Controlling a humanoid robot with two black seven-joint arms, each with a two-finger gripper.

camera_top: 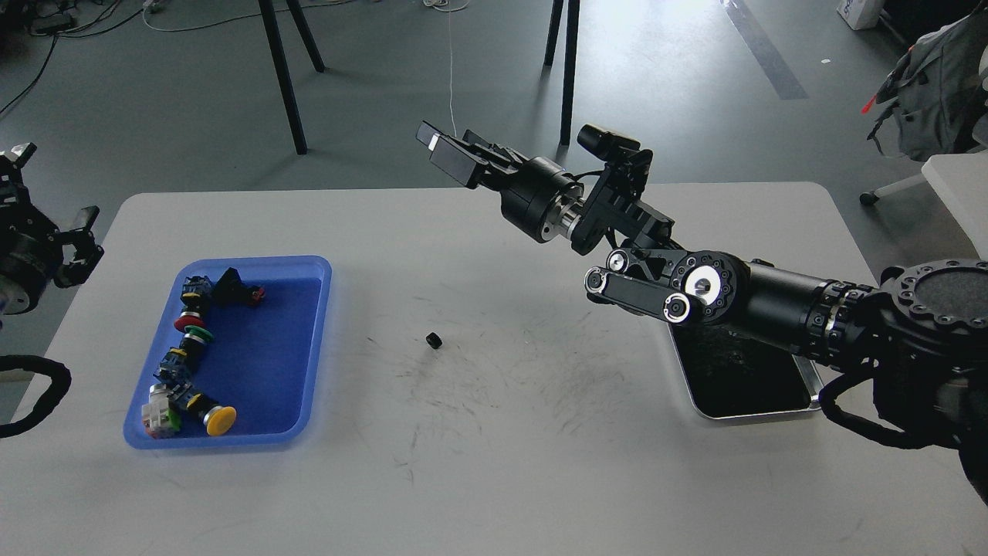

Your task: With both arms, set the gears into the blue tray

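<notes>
Since the gear (434, 340) sits alone on the tabletop (494, 479), well below the right gripper (444, 152) with fingers looking wide open and empty, it's probably parked midway for a handoff toward the blue tray (312, 363); left gripper's (58, 239) fingers look wide open too.

Grey floor (679, 85) behind a white table (540, 479), with black stand legs (282, 73) and glare.

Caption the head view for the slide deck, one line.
Single gear on white table between blue tray and steel tray; right end effector raised above, empty.
</notes>
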